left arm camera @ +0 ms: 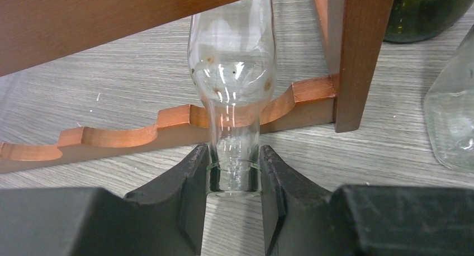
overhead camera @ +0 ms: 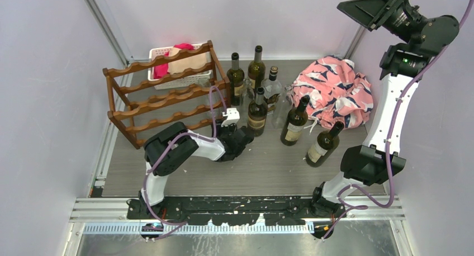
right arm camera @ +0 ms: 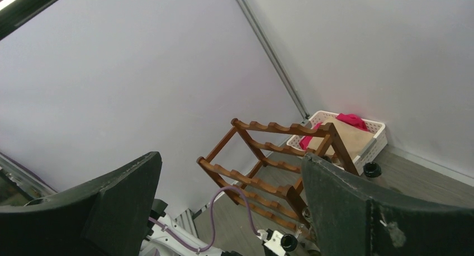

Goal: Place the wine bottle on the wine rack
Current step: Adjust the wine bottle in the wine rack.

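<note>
The wine bottle [left arm camera: 232, 60] in hand is clear, empty glass, lying neck-first toward the left end effector [left arm camera: 233, 166], whose two dark fingers [left arm camera: 187, 178] are closed on either side of the neck just below the lip. Its shoulder crosses the lowest scalloped front rail of the wine rack [left arm camera: 112, 136], in the dip next to the right-hand post, with the body reaching back under the tier above. Whether its weight is fully on the rails cannot be told from here. Empty, it should be light, but it is rigid, smooth and breakable, and slick glass could rotate or slide between hard pads. The neck with its raised lip is the sensible place to hold, since the lip stops the fingers slipping off. The round body is likely to roll unless cradled in a scallop. The right end effector [right arm camera: 229, 161] hangs high above the desk [overhead camera: 268, 166], jaws spread wide and empty
</note>
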You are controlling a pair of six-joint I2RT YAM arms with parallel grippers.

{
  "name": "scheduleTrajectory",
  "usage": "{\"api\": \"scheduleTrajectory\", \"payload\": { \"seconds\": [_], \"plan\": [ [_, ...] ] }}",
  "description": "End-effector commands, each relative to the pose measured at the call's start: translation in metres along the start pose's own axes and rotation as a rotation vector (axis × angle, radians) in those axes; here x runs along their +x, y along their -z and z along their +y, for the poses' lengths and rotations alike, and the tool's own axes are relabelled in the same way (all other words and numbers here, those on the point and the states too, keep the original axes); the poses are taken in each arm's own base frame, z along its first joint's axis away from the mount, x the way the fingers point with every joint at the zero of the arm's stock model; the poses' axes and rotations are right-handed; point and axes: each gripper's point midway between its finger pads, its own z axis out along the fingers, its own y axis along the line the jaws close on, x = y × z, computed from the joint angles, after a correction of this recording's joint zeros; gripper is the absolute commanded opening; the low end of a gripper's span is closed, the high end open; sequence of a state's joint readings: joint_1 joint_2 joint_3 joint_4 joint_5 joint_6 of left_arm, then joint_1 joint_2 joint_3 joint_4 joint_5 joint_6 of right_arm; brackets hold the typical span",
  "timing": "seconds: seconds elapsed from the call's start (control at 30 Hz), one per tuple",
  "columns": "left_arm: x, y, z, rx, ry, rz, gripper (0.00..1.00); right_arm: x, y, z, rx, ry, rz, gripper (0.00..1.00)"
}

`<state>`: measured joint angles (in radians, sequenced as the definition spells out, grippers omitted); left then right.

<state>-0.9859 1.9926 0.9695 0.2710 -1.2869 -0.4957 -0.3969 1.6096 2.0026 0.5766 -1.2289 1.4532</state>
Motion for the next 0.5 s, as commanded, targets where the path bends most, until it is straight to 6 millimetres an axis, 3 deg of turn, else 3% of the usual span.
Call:
{"api": "scheduleTrajectory", "payload": {
  "seconds": [0.0, 0.47],
  "plan": [
    [0.0, 0.001, -0.014, 0.038, -0.004, 0.002, 0.0, -0.002, 0.001, 0.008, 0.026, 0.07, 0.003, 1.0],
    [-0.004, -0.004, -0.014, 0.008, -0.09, -0.046, 0.0, 0.001, 0.002, -0.009, 0.088, 0.068, 0.016, 1.0]
  ]
}}
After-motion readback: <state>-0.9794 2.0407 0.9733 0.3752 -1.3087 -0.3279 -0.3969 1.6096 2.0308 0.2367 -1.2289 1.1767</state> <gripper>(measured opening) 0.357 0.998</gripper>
